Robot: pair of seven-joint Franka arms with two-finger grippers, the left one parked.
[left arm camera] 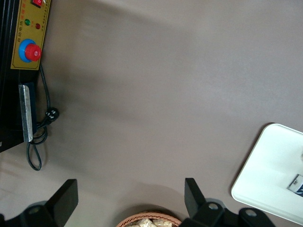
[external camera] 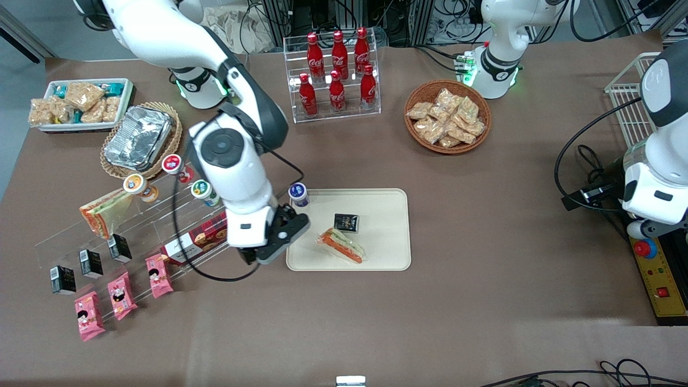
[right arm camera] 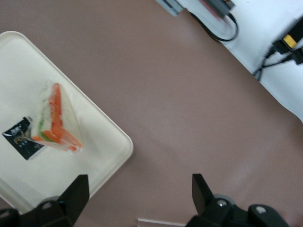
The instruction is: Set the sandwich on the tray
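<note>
Currently the sandwich [external camera: 342,245] lies flat on the tray [external camera: 387,215], near its camera-side edge, apparently touching a small black packet [external camera: 346,222]. Gripper [external camera: 279,236] hovers over the tray's edge toward the working arm's end, fingers [right arm camera: 75,196] spread wide, holding nothing.

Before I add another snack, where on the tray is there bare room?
The tray is bare toward the parked arm's end. The black packet and sandwich crowd its middle; the gripper, fingers open, hovers at its edge.
</note>
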